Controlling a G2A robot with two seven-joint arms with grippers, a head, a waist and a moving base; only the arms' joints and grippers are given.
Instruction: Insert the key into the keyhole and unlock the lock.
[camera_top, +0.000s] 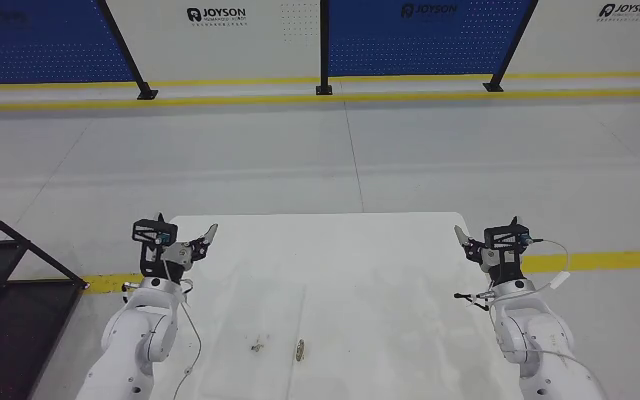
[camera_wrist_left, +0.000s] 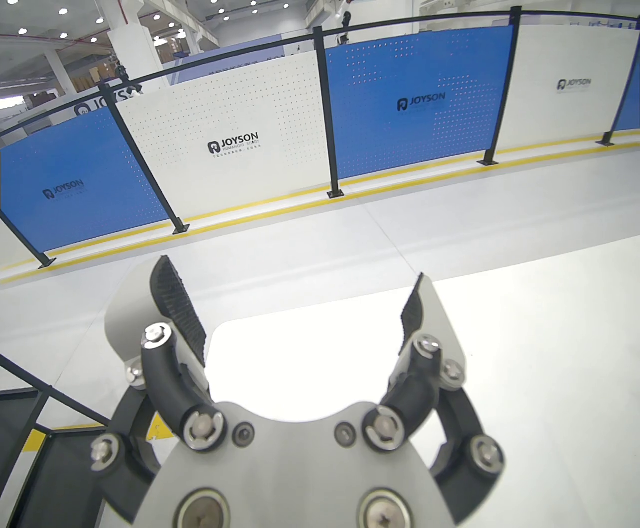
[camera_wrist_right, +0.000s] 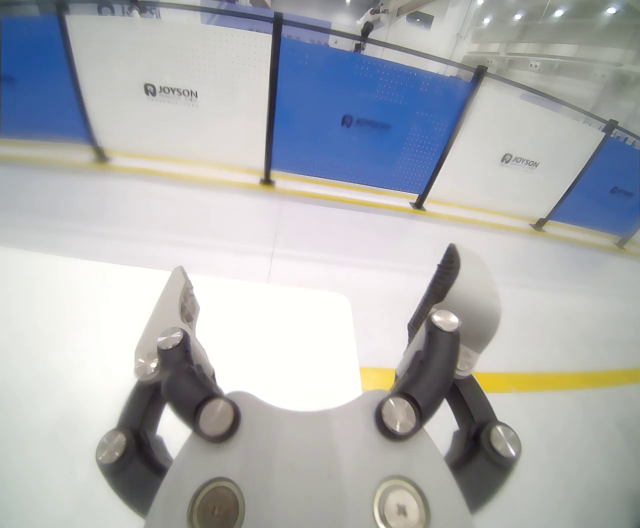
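- Left claw (camera_wrist_left: 292, 280) and right claw (camera_wrist_right: 315, 260) both gape wide and hold nothing; ribbed black pads, grey metal fingers, each over a far corner of the smooth white desk (camera_top: 380, 270).
- Task unstarted, I judge: a small brassy lock (camera_top: 299, 349) and what may be the thin key (camera_top: 257, 347) lie apart by the desk's near edge.
- Next calls for a fine pinch on that flat key.

A pale object (camera_top: 257, 347) and a darker object (camera_top: 299, 349) lie near each other toward the table's (camera_top: 400, 290) near edge, too small to tell key from lock; that edge is cut off.
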